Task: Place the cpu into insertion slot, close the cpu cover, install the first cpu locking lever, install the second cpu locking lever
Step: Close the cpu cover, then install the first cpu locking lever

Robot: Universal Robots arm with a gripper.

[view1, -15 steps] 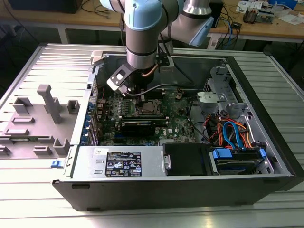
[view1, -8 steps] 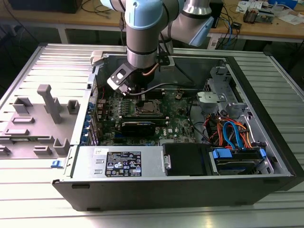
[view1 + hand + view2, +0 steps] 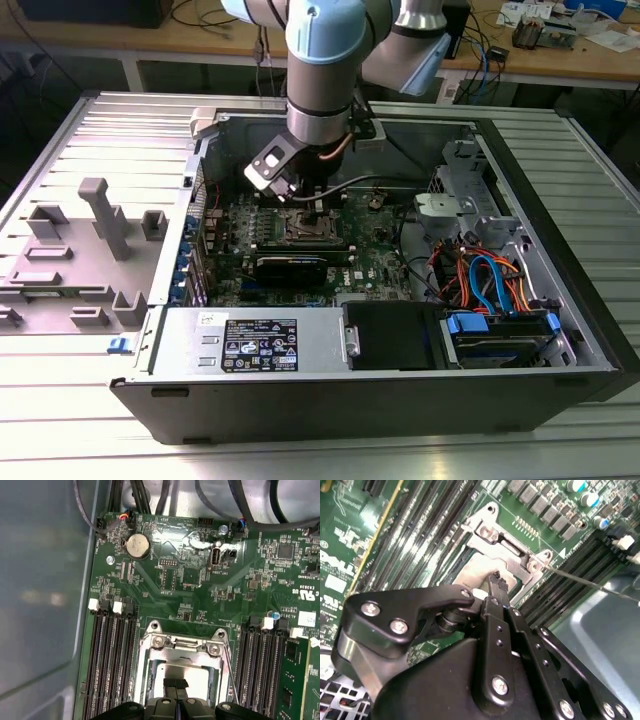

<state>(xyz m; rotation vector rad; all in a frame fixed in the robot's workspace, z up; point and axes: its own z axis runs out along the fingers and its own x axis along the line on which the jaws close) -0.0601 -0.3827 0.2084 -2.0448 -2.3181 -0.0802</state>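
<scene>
Right, the open computer case has the arm hanging over its green motherboard. Framed by the silver cpu cover, the cpu lies flat in its slot, directly beneath the gripper. The fingers are pressed together, gripping nothing, with their tips seemingly touching its top.

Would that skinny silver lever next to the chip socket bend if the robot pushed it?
Probably a little: the locking lever is a thin, long metal rod, so it likely springs rather than flops. It looks light, and its smooth surface may let a push slip off.
</scene>
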